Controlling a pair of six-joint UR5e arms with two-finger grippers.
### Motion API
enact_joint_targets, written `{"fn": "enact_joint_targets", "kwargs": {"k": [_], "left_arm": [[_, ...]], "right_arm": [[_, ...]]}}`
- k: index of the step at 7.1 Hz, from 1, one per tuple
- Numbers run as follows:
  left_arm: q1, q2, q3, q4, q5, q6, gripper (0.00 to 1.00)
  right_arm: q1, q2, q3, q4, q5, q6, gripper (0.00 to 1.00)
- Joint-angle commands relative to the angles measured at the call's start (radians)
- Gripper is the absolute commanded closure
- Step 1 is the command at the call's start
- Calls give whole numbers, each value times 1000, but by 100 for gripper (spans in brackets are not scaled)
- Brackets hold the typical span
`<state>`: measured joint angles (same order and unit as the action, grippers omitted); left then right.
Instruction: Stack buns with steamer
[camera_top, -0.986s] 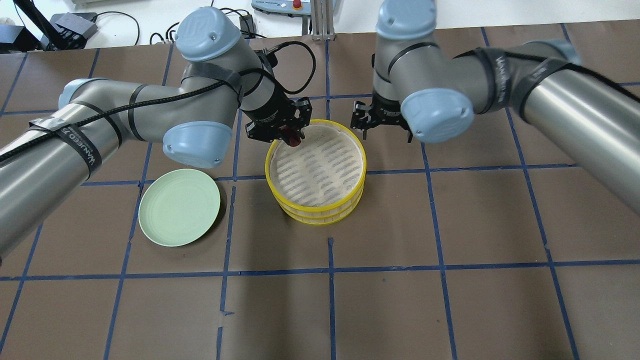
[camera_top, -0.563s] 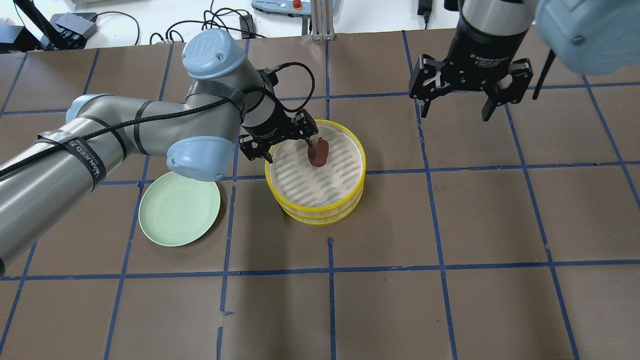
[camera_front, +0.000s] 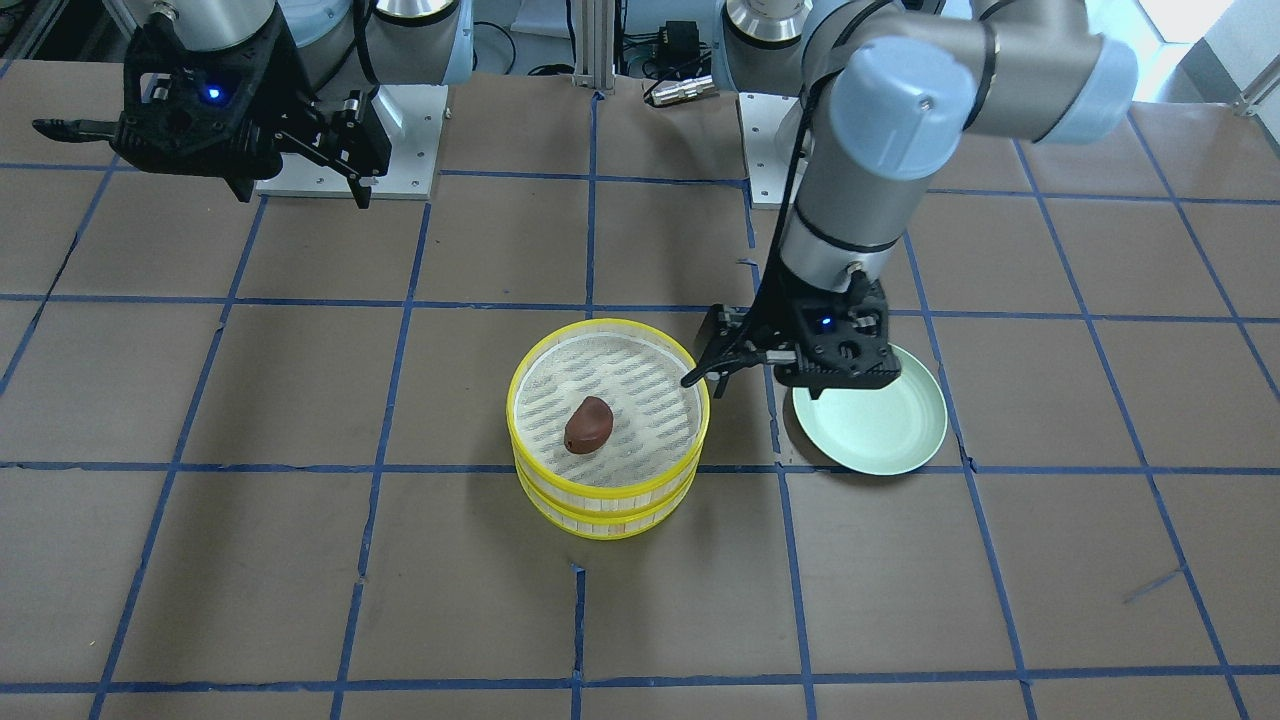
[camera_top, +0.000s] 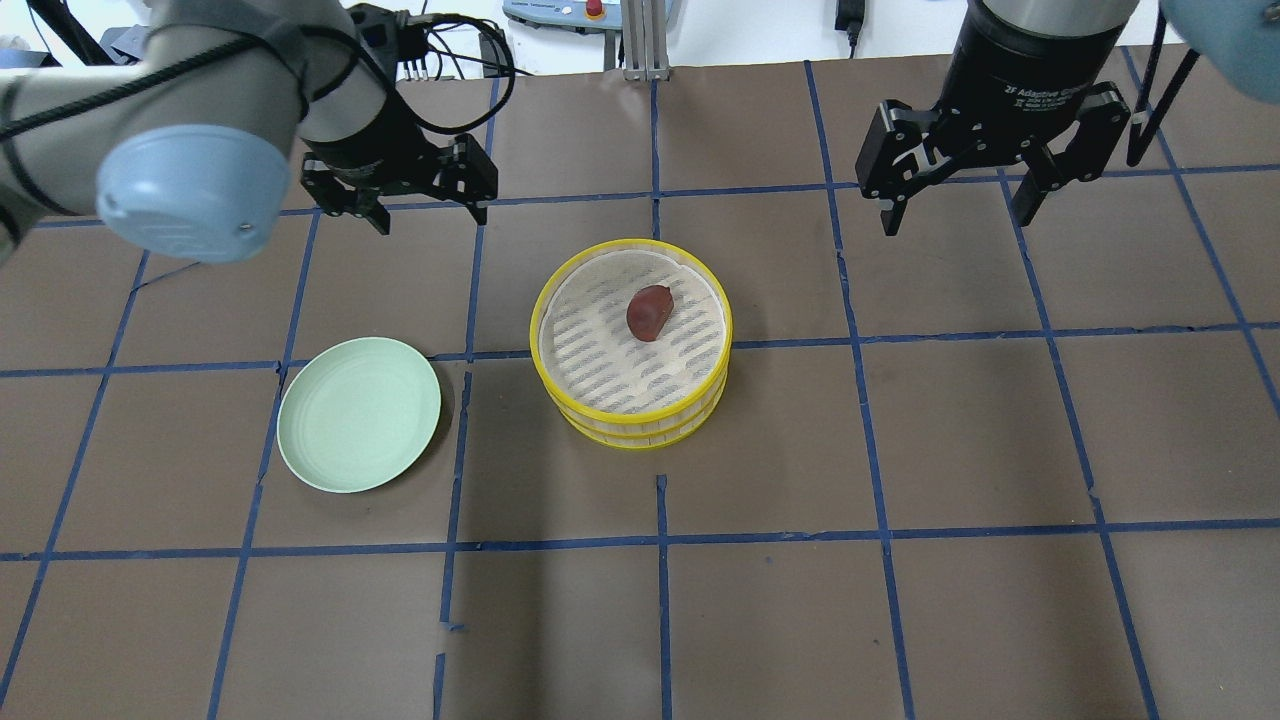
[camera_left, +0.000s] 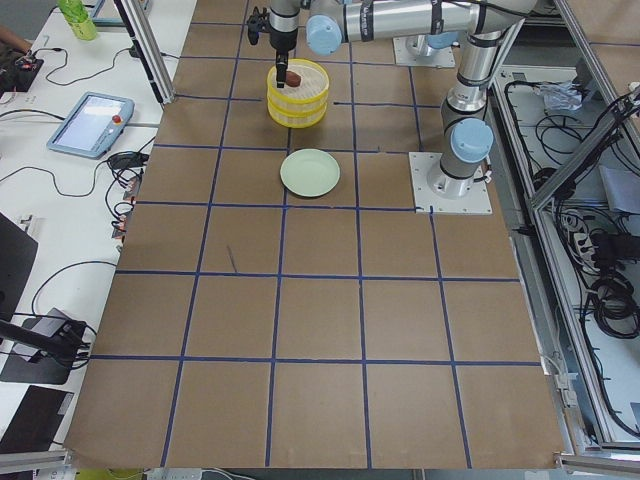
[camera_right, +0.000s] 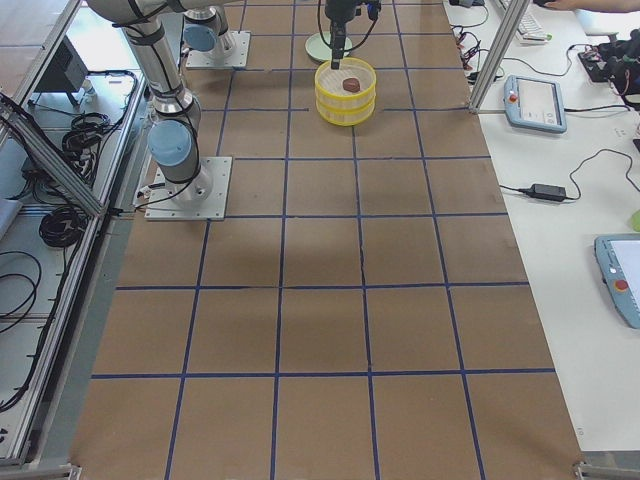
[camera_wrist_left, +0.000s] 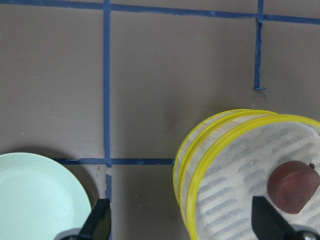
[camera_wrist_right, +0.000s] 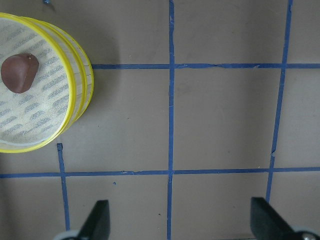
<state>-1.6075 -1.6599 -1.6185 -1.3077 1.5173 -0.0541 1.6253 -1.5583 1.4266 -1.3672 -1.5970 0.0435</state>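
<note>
- The brown bun (camera_top: 649, 311) lies on its side on the slatted floor of the steamer's (camera_top: 640, 430) top tier, a little off centre away from the robot; nothing touches it
- The steamer is two yellow-rimmed tiers, one on the other, standing near the middle of the worktop (camera_top: 900, 450)
- The left pincer (camera_top: 432, 218) hangs in the air with its jaws wide apart and nothing between them; its wrist view looks down on the gap between plate and steamer, with both black fingertips (camera_wrist_left: 101, 222) at the bottom edge, far from each other
- The right pincer (camera_top: 957, 222) is also raised and spread wide, empty, on the robot's right of the steamer and well apart from it; its wrist view has the steamer and bun in the upper left corner
- The pale green plate (camera_top: 358, 415) rests flat on the worktop on the robot's left of the steamer, near it but not touching
</note>
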Motion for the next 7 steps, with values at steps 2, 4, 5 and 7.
{"fn": "enact_joint_targets", "kwargs": {"k": [2,4,5,7], "left_arm": [[24,113,-1,-73,4,25,0],[24,121,-4,-93,3,26,0],[26,123,-12,-94,4,26,0],[32,124,-12,-222,52,25,0]], "right_arm": [[4,0,6,-62,14,4,0],[4,0,6,-64,14,4,0],[4,0,8,-67,14,4,0],[4,0,8,-69,12,2,0]]}}
